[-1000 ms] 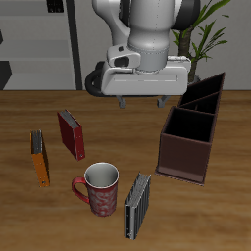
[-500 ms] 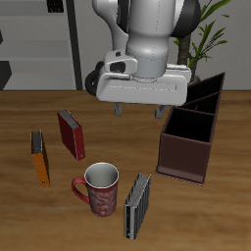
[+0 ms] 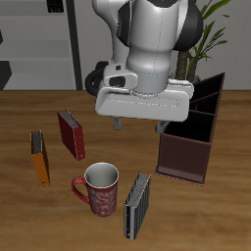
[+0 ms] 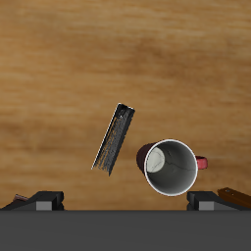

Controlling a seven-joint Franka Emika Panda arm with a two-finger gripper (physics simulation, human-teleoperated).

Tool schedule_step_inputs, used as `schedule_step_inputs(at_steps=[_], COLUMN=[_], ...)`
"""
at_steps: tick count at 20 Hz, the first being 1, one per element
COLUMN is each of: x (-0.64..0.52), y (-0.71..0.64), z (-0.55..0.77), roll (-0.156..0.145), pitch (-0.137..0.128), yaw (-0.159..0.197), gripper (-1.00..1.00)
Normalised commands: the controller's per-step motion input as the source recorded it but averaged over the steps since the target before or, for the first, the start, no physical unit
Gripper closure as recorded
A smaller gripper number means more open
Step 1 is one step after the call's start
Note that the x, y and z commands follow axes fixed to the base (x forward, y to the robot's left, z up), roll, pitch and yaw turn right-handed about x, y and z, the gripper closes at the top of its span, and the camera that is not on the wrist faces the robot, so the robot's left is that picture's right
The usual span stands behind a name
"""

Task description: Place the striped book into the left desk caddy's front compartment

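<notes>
Wrist view shows our claw (image 4: 125, 203) spread and empty above the book (image 4: 114, 139), which stands well in from any visible edge of the surface, just beside the mug (image 4: 169, 167); descending carelessly, we might clip that mug.

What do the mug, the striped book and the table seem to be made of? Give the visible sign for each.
Mug: probably glazed ceramic, given its smooth white inside and mottled red outside.
Striped book: probably paper or card, a thin dark cover with fine pale lines, matte.
Table: looks like wood, brown with visible grain and a soft sheen; in a render it could equally be laminate.
</notes>
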Motion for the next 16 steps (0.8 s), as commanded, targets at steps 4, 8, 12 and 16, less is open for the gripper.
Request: schedule_step_inputs(at_steps=[4,8,12,16], x=[0.18,0.19,0.16,0.07], y=[-0.04,-0.05,-0.06,0.03], z=[-0.12,-0.18,-0.18,-0.09], roll=[-0.01,-0.002,-0.016,0.006], pitch=[-0.002,0.024,0.022,0.005], yaw=[-0.048,-0.015,-0.005,-0.018], gripper=[-1.0,-1.0,-1.0,-1.0])
